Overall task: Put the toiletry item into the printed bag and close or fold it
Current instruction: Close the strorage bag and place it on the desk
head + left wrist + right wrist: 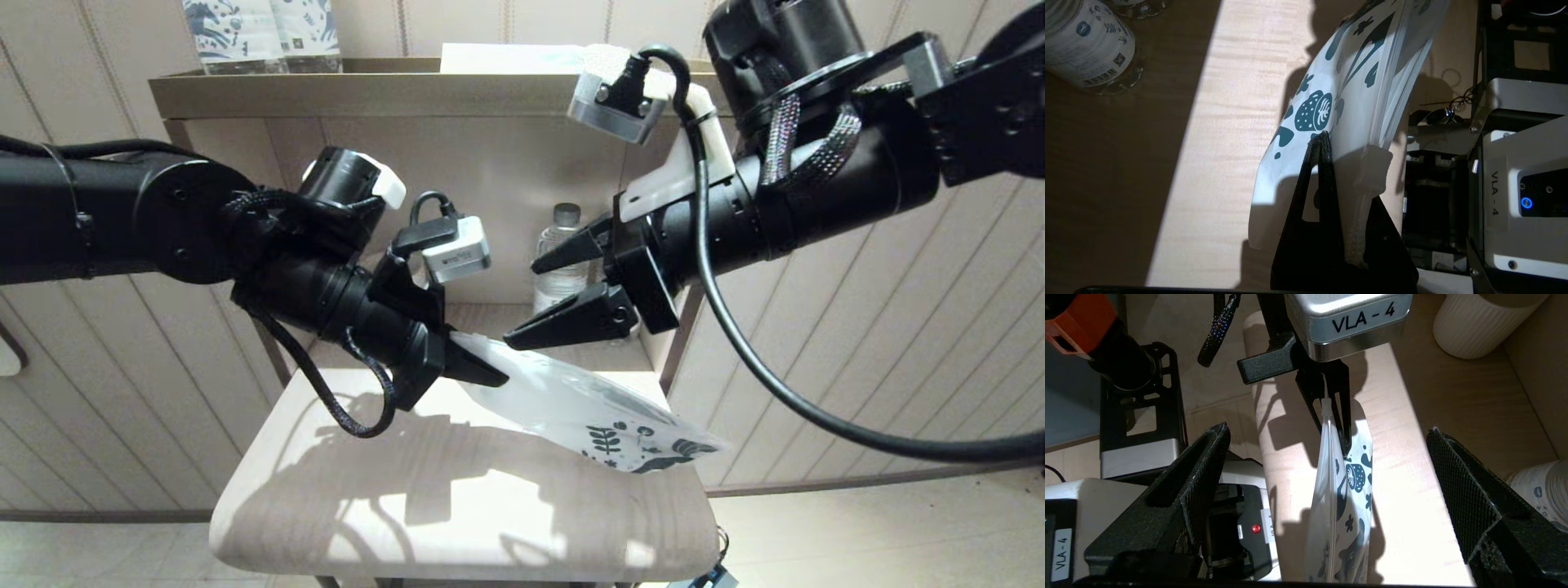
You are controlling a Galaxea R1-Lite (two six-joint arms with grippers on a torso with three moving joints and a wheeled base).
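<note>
White and soft, the printed bag (571,400) hangs from my left tool (482,371), which is clenched on its plain end and holds it above the pale wooden desk (457,506); its blue leaf print slopes down toward my right. My right tool (563,294) hovers just above the bag, released, its fingers (1204,473) spread wide apart. A water bottle (562,253) stands behind on the shelf (490,314).

White printed bag (588,408) bears dark blue leaf and flower print.
</note>
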